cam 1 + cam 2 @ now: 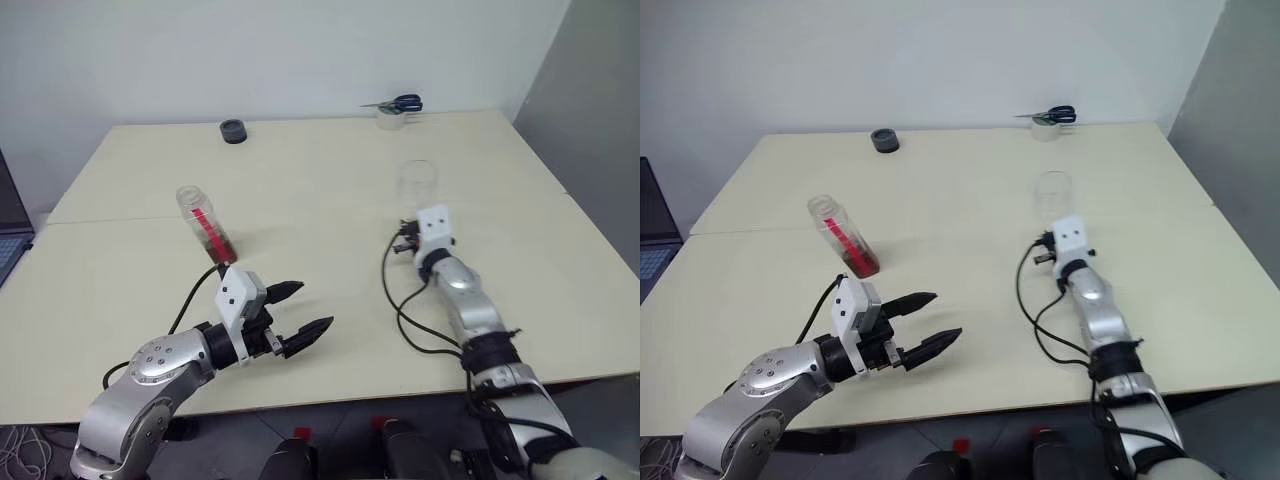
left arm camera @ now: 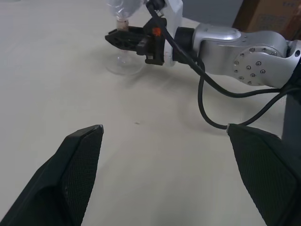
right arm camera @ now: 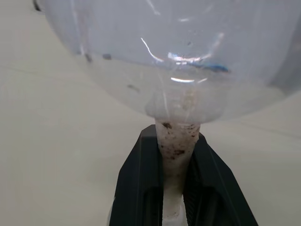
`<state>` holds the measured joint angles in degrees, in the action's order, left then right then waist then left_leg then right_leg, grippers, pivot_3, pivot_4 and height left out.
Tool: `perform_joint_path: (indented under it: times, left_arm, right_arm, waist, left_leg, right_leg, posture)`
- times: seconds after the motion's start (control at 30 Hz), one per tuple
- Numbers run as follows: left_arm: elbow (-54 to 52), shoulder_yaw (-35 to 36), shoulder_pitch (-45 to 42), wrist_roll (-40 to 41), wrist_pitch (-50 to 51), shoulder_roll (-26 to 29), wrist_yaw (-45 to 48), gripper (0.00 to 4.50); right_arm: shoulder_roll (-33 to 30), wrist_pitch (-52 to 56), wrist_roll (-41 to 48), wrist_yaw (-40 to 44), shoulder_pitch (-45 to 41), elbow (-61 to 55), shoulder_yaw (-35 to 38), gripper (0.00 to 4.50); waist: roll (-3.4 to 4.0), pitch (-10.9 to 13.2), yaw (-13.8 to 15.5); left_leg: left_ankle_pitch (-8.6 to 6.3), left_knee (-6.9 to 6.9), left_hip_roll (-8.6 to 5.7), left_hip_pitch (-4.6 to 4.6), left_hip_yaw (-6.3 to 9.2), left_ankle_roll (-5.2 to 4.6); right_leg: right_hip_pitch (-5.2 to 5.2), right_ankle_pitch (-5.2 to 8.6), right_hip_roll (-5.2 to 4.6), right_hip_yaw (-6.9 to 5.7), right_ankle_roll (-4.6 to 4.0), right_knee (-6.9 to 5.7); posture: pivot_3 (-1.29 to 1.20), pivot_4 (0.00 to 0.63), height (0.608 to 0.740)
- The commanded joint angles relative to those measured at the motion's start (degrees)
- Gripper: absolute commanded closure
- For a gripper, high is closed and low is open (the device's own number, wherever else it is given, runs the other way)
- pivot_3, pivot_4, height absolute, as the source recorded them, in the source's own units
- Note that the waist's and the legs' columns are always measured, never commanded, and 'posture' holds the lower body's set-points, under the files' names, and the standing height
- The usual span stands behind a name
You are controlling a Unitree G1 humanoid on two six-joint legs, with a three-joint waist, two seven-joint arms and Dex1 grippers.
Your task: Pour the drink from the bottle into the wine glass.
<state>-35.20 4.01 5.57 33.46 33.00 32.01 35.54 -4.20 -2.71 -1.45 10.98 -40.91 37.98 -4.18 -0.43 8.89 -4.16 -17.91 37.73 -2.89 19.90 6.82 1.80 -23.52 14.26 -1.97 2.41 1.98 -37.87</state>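
Observation:
The bottle (image 1: 203, 222) stands uncapped on the left half of the cream table (image 1: 300, 190); it is clear, with a red label strip. The reddish drink (image 1: 222, 249) sits at its base. My left gripper (image 1: 315, 305) hovers open just in front of and to the right of it, with nothing between its fingers. The wine glass (image 1: 418, 184) is at the right middle. My right gripper (image 3: 176, 141) is shut on its thin stem (image 3: 176, 136), just under the bowl (image 3: 178, 56). The left wrist view shows the glass's round foot (image 2: 124, 67) below my right gripper.
A small black round thing (image 1: 233, 131) lies at the table's back edge. A tape roll with blue-handled scissors on it (image 1: 393, 107) sits at the back right. A laptop's edge (image 1: 8, 245) shows at the far left. A black cable (image 1: 400, 310) loops beside my right arm.

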Motion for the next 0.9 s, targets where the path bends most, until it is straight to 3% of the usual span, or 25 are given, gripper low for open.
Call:
perform_joint_path:
  times: [0.03, 0.3, 0.7, 0.9]
  left_arm:
    - [-0.7, 3.7, 2.1, -3.1, -3.9, -1.2, -3.6, 0.0]
    - [1.1, 7.8, 12.6, -10.8, -14.6, -4.3, -6.5, 0.0]
    - [0.1, 6.9, 13.7, -13.1, -16.4, -5.7, -8.2, 0.0]
    - [1.3, 6.5, 10.8, -13.8, -15.5, -5.2, -8.2, 0.0]
  right_arm:
    - [2.9, -7.4, -0.8, 1.0, -6.3, 8.4, -1.0, 4.26]
    - [9.1, -14.6, -2.2, 1.5, -17.6, 27.9, -0.8, 4.26]
    - [10.7, -16.4, -1.0, 2.4, -18.9, 33.0, 2.6, 4.26]
    - [10.8, -17.2, -0.7, 4.0, -18.7, 32.3, 3.9, 2.26]
  waist:
    - [-0.01, 0.1, 0.0]
    - [-0.02, 0.1, 0.9]
    - [0.0, 0.2, 1.0]
    - [0.0, 0.2, 0.9]
  left_leg:
    - [-0.01, 0.0, 0.06, 0.03, -0.01, 0.03]
    - [-0.08, 0.0, 0.02, 0.16, -0.04, 0.1]
    - [-0.16, 0.0, 0.05, 0.28, 0.05, -0.04]
    - [-0.16, 0.0, 0.06, 0.29, 0.04, -0.04]
  right_leg:
    - [-0.04, -0.01, 0.02, 0.0, -0.03, 0.0]
    - [-0.1, -0.01, -0.02, -0.03, -0.06, 0.19]
    - [-0.23, -0.01, -0.01, -0.07, -0.07, 0.1]
    - [-0.24, -0.01, 0.0, -0.09, -0.08, 0.09]
  posture:
    - [0.0, 0.15, 0.74]
    - [0.0, 0.15, 0.74]
    - [0.0, 0.15, 0.74]
    - [0.0, 0.15, 0.74]
